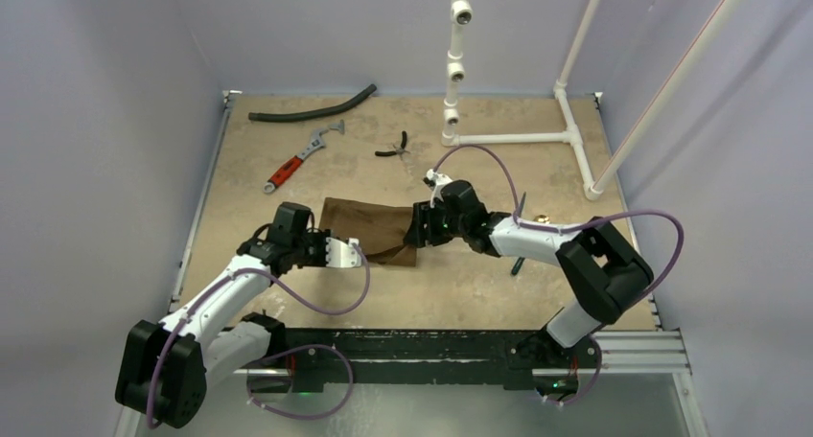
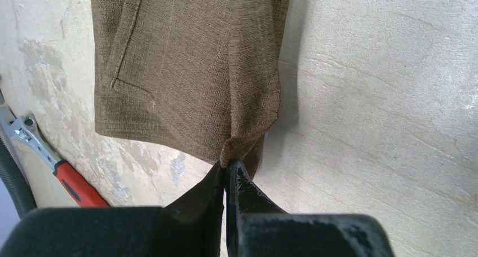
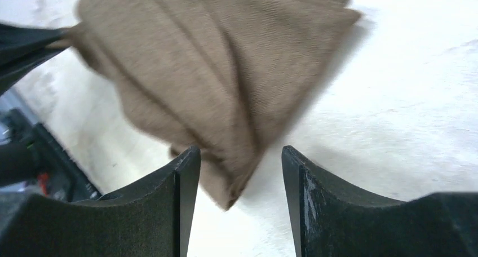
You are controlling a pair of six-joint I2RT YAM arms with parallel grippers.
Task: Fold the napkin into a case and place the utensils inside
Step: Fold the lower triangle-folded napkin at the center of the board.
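Note:
The dark-brown napkin (image 1: 369,228) lies folded in the middle of the table. My left gripper (image 1: 351,254) is shut on its near corner; in the left wrist view the fingertips (image 2: 228,167) pinch a bunched tip of the napkin (image 2: 186,71). My right gripper (image 1: 419,228) is at the cloth's right edge with its jaws apart. In the right wrist view a loose corner of the napkin (image 3: 214,82) hangs between the open fingers of the right gripper (image 3: 239,155), touching neither. A dark thin utensil (image 1: 518,264) pokes out beside the right forearm; the rest of the utensils are hidden.
A black hose (image 1: 312,109), a red-handled wrench (image 1: 302,157) and small black pliers (image 1: 393,149) lie toward the back of the table. A white pipe frame (image 1: 518,138) stands at the back right. The wrench (image 2: 73,184) also shows left of the napkin.

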